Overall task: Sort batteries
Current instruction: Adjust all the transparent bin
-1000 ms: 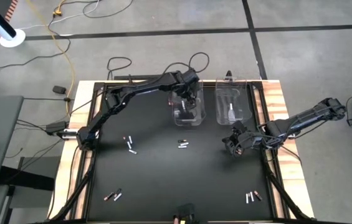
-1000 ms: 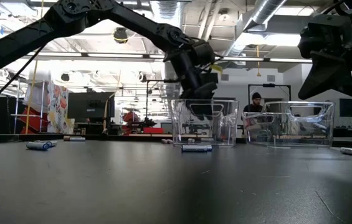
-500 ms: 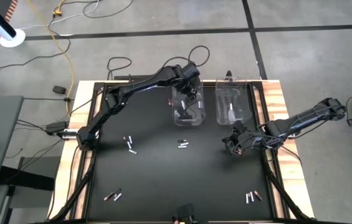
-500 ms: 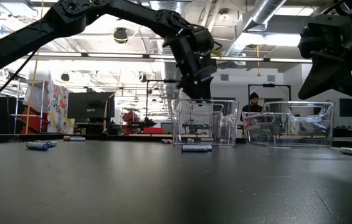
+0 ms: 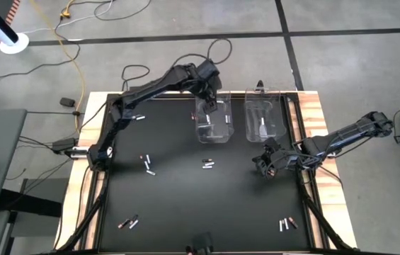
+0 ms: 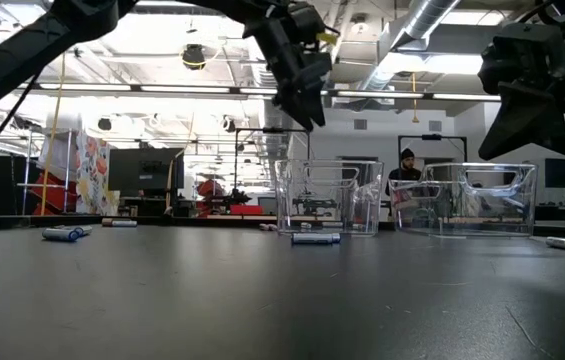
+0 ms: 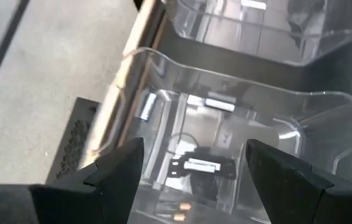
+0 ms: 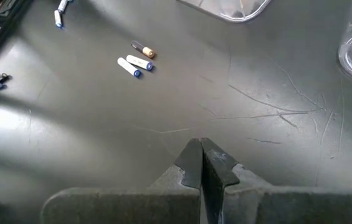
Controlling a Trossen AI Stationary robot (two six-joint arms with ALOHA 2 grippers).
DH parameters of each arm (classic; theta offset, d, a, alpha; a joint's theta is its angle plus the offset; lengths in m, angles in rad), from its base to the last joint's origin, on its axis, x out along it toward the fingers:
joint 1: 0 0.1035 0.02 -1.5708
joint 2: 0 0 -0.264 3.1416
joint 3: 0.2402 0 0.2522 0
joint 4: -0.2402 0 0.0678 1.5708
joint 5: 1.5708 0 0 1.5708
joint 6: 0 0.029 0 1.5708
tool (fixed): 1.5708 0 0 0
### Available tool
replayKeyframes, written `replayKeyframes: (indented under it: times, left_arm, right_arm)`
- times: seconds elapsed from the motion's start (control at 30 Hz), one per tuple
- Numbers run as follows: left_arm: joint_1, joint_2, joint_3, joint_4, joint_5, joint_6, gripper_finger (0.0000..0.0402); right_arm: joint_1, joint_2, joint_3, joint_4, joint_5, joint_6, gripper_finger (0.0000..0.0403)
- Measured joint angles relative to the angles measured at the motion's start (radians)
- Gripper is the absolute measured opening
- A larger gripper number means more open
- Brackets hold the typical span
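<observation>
Clear bin shows batteries (image 7: 220, 103).

Open mat (image 5: 185, 198) (bins (image 5: 214, 120) rearward)

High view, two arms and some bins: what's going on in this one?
Battery sorting is under way. The left hand hangs open and empty above the left clear bin, which holds a few batteries. The right hand waits shut over the mat in front of the right clear bin. Loose batteries lie on the black mat in small clusters, so plenty remains unsorted.
</observation>
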Motion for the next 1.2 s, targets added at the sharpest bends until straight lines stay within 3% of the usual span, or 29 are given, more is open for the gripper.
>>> replayKeyframes:
  times: [0.3,0.73,0.93,1.2]
  left_arm:
    - [0.006,-0.010,-0.005,-0.018,0.049,-0.008,0.0279]
    - [0.001,-0.009,-0.108,0.026,0.049,-0.044,0.0279]
    - [-0.024,-0.010,-0.183,0.149,0.142,-0.083,0.0279]
    - [-0.056,-0.009,-0.243,0.278,0.120,-0.114,0.0279]
  right_arm:
    - [0.000,0.000,0.000,0.009,0.000,0.016,0.0017]
    - [0.001,0.000,0.000,0.007,0.000,0.036,0.0017]
    - [0.001,0.000,0.000,0.007,0.000,0.036,0.0017]
    - [0.001,0.000,0.000,-0.001,0.000,0.025,0.0017]
